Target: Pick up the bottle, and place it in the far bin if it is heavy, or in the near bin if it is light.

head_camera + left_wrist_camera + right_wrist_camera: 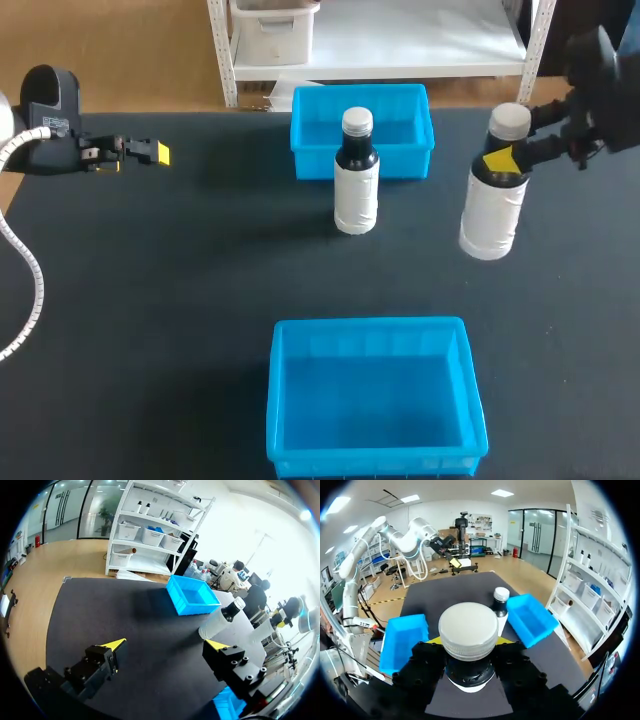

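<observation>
My right jaws are clamped on the dark neck of the white-labelled plastic bottle with the pale screw cap (pixel 492 205). One yellow fingertip (pixel 500 160) shows against the neck. The bottle hangs below the grip with its long axis close to upright, its base tipped slightly inward and clear of the black surface (pixel 200 280).

It sits out to the right of both bins, and the coming move turns on that. The far blue plastic bin (pixel 300 130) lies leftward and away from me. The near blue plastic bin (pixel 370 325) lies leftward and toward me. From here I judge neither to be much closer.

In my right wrist view the cap (pixel 468 630) fills the space between my jaws, with one bin off to each side ahead.

A second, matching bottle with a dark neck (pixel 355 180) stands upright just in front of the far bin's near wall. I judge a carry to the far bin should cross its right wall and stay clear of that bottle.

Nothing visible tells me the weight.

My left jaws are spread and hold nothing. They are parked well apart from everything at the left edge, so the right arm is the one placed to deliver.
</observation>
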You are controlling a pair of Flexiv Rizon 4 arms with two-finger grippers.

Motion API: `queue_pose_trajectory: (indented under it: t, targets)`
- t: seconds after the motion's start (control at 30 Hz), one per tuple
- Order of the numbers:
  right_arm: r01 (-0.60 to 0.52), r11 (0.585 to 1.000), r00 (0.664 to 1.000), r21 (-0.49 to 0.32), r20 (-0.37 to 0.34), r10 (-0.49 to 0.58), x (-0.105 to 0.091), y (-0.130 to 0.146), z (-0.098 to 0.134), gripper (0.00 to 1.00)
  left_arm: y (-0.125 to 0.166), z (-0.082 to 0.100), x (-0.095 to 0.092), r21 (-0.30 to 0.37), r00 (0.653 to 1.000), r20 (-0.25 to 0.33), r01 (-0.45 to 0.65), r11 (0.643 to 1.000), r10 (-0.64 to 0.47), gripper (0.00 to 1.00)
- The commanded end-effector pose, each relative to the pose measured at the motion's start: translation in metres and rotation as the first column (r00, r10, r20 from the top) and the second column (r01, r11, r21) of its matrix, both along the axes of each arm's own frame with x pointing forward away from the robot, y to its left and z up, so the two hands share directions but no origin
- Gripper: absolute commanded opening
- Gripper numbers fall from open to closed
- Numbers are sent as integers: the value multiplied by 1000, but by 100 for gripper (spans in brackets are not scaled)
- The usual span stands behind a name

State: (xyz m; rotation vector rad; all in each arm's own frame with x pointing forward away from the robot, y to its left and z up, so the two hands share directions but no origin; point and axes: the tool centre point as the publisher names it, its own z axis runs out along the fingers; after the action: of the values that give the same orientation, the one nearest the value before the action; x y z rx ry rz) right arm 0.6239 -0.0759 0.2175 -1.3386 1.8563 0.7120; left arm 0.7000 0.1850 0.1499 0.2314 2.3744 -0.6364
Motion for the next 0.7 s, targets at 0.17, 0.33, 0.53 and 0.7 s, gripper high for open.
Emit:
queue_pose_trajectory:
  t: [0.17, 0.33, 0.53, 0.7]
  targets:
    - [-118, 993, 993, 24, 13, 118, -46, 18, 46, 13, 0, 0, 0, 0, 1000, 0, 0, 1000, 0, 100]
    - [-232, 971, 973, 54, 18, 232, -71, 47, 62, 12, 0, 0, 0, 0, 1000, 0, 0, 1000, 0, 100]
    - [-343, 937, 939, 61, 18, 343, -96, 78, 64, 12, 0, 0, 0, 0, 1000, 0, 0, 1000, 0, 100]
    - [-422, 903, 906, 84, 6, 423, -113, 102, 54, 11, 0, 0, 0, 0, 1000, 0, 0, 1000, 0, 100]
